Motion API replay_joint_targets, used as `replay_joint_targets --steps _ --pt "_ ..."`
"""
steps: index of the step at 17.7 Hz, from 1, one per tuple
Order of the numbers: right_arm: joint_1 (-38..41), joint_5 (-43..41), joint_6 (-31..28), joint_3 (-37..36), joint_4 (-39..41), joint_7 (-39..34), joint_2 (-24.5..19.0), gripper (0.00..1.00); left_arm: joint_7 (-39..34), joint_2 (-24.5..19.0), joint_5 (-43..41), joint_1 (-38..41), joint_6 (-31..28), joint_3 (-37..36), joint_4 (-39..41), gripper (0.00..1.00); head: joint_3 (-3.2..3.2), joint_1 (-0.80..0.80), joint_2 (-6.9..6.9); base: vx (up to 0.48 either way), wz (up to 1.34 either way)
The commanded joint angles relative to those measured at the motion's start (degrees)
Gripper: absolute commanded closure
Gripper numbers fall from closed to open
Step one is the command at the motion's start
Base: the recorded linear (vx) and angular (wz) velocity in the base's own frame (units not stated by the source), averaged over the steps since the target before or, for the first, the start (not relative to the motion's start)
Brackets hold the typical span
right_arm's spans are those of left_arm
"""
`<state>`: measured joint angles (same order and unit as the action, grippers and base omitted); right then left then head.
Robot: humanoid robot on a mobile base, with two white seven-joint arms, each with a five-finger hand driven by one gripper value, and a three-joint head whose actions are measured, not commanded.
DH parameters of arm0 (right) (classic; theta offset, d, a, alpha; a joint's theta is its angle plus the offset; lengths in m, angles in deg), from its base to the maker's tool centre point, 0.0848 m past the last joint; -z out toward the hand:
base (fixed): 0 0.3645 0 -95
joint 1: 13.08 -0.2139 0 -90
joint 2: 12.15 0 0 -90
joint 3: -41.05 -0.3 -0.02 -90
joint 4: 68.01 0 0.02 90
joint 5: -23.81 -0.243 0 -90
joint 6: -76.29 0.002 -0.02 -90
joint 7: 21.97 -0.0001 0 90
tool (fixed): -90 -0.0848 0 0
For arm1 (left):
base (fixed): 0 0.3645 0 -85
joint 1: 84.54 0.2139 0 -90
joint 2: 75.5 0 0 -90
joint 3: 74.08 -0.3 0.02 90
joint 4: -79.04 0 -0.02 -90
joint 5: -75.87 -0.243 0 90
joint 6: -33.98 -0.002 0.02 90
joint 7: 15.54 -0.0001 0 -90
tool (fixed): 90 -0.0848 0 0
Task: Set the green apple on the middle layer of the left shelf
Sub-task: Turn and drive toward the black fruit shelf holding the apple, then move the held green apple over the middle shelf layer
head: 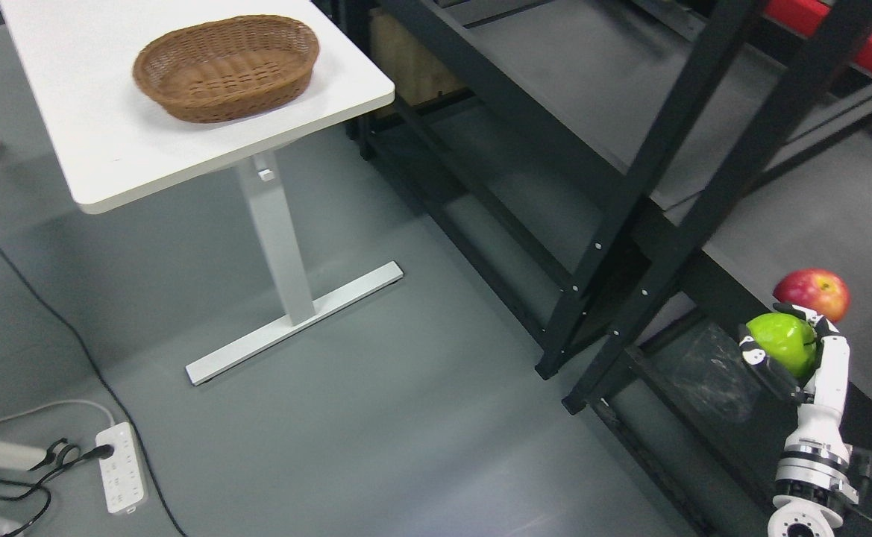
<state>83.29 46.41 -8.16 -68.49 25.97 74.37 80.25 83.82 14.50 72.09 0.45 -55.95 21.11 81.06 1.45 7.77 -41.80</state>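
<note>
1. Black metal shelving rack [629,186] with grey decks fills the frame from 12 to 4 o'clock. Two units seem to meet at the paired uprights in the middle. Which one counts as the left shelf I can't tell from this angle.
2. White rectangular desk [92,142] on a white pedestal leg, at 11 o'clock. It carries only an oval brown wicker basket [227,67], which looks empty. Well apart from the rack work.
3. White power strip [121,468] with black cables on the grey floor, 8 o'clock. Clear of the arm.
4. Right hand [782,347], white with black fingers, comes up from 5 o'clock and is closed around the fruit, palm cupping it from below. Likely a carry grip for transfer to the shelf.
5. Round red apple [813,292] sits on the grey deck just behind the hand, at 4 o'clock. Collision risk when setting down.
6. Glossy bright green apple [782,344]: in the hand, off any deck, not yet placed. Smooth skin, looks intact.
</note>
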Motion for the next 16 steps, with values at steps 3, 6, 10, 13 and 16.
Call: replay_joint_targets --steps 3,6,10,13,16 --pt "-1.2 0.3 -1.8 -4.5 -0.4 0.1 1.6 1.00 0.0 -1.0 0.0 0.0 0.0 0.0 0.0 0.00 0.00 0.00 0.00 -0.026 -0.64" --pt "-1.1 0.3 -1.8 -4.9 -0.4 0.1 1.5 1.00 0.0 -1.0 0.0 0.0 0.0 0.0 0.0 0.00 0.00 0.00 0.00 0.011 -0.74" --pt "-1.2 0.3 -1.8 -5.5 -0.4 0.1 1.5 1.00 0.0 -1.0 0.0 0.0 0.0 0.0 0.0 0.00 0.00 0.00 0.01 0.036 -0.82" --pt "-1.4 0.3 -1.8 -5.5 -0.4 0.1 1.5 1.00 0.0 -1.0 0.0 0.0 0.0 0.0 0.0 0.00 0.00 0.00 0.03 0.059 -0.76" --pt "-1.4 0.3 -1.8 -5.4 -0.4 0.1 1.4 1.00 0.0 -1.0 0.0 0.0 0.0 0.0 0.0 0.00 0.00 0.00 0.03 0.065 -0.59"
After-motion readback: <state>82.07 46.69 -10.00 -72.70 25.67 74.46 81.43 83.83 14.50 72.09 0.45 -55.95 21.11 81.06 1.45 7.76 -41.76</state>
